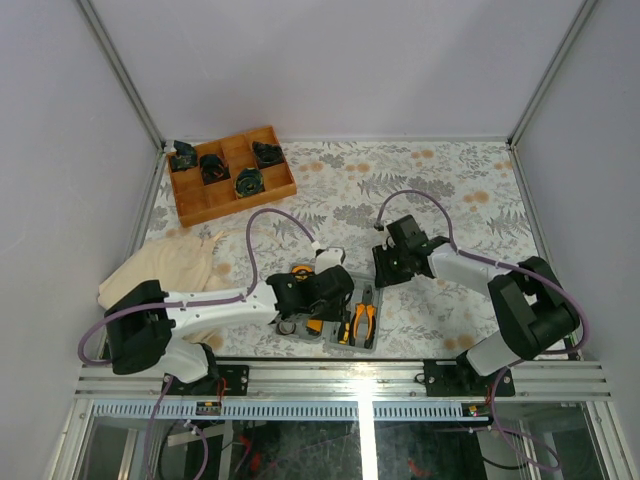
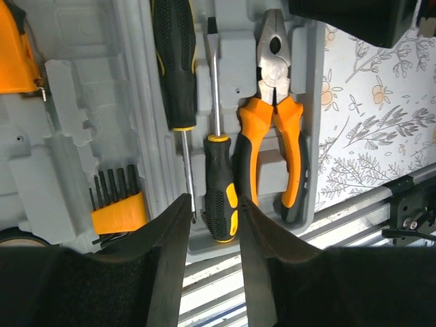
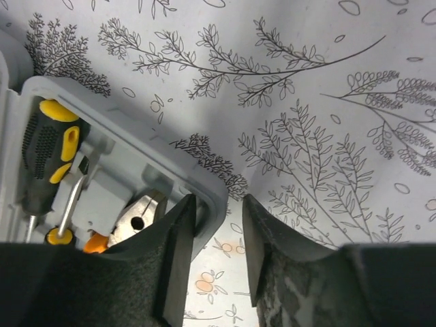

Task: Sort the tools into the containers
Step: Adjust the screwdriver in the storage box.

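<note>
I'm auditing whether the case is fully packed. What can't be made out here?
Top view: the case's left half, under the left arm.
Left wrist view: the tape measure, cut off by the left edge.
Right wrist view: the pliers' handles, behind a finger.
Top view: the black parts in the wooden tray, too small to identify.

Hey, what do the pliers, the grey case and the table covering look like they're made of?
Pliers: bare steel head with a dull grey sheen; handles in glossy orange sleeves, probably plastic or rubber. Grey case: matte moulded plastic, judging by its rounded, shaped recesses. Table covering: a printed sheet with leaf and fruit patterns, either cloth or vinyl; the look leaves that open.
</note>
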### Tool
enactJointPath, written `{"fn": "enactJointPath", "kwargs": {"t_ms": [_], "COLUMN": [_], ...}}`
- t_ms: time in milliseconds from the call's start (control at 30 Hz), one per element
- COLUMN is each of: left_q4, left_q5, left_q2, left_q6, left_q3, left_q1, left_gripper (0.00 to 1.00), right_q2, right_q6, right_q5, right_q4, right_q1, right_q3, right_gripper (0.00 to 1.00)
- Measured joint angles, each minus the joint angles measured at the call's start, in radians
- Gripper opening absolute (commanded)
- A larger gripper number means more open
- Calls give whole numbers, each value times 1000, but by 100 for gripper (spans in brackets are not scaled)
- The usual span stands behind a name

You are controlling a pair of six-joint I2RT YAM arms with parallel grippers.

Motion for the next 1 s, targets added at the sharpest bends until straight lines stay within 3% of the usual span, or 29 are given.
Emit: {"fn": "enactJointPath", "kwargs": {"t_ms": [200, 400, 567, 667, 833, 1000], "left_q4": [-5, -6, -6, -5, -1, 5], "left_q5": [-3, -4, -3, -1, 19, 47], "left_q2": [-11, -13, -13, -8, 26, 47], "left_q6": [0, 3, 11, 23, 52, 80], "left_q3": [-18, -20, -20, -18, -4, 2], "left_q1": [18, 28, 28, 28, 28, 24], "left_gripper": [33, 32, 32, 32, 33, 31], "right_q2": [-7, -125, -297, -385, -406, -405], "right_q6": [63, 214, 407, 508, 577, 583], "right_q5": [39, 93, 121, 134, 140, 144], "right_q4": [20, 96, 187, 222, 233, 218], "right_q1": [6, 8, 7, 7, 7, 8], "right_q3": [-11, -138, -312, -391, -414, -404], "right_gripper": [18, 1, 0, 6, 32, 43]}}
